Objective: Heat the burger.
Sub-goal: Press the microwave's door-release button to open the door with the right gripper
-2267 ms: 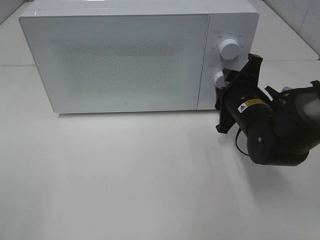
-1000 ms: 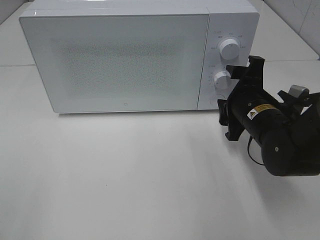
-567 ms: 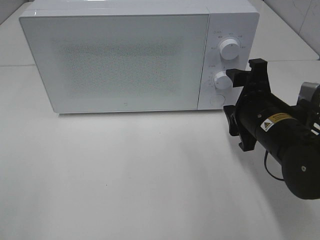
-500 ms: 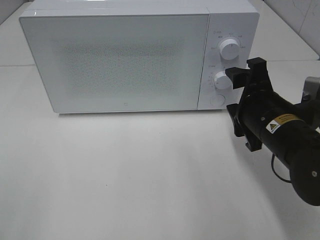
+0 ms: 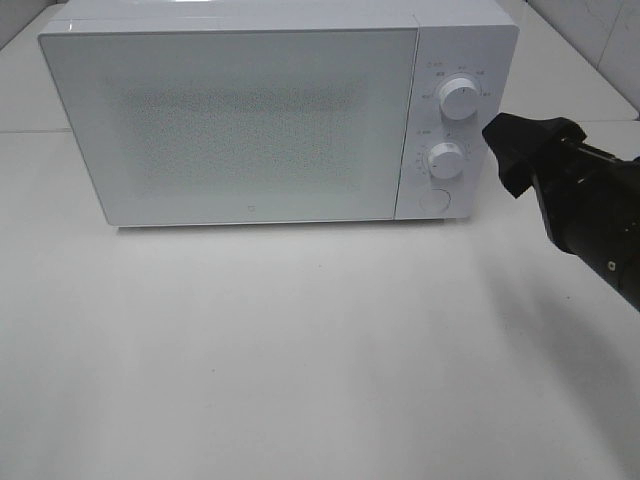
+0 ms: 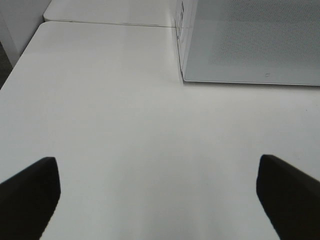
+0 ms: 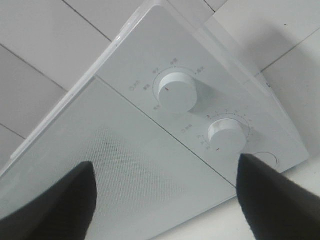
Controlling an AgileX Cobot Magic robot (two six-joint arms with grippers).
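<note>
White microwave (image 5: 240, 120) door closed; right gripper (image 7: 165, 165) jaws apart, facing dials (image 7: 176, 92).

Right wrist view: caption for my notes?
Open right gripper faces the closed microwave's panel: upper dial, lower dial and round button between its fingers.

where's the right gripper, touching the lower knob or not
Apart. Exterior high view shows white panel between the right gripper and the lower knob.

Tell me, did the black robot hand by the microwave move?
Yes. The right gripper has pulled back rightward, off the lower knob of the microwave, which now shows fully.
</note>
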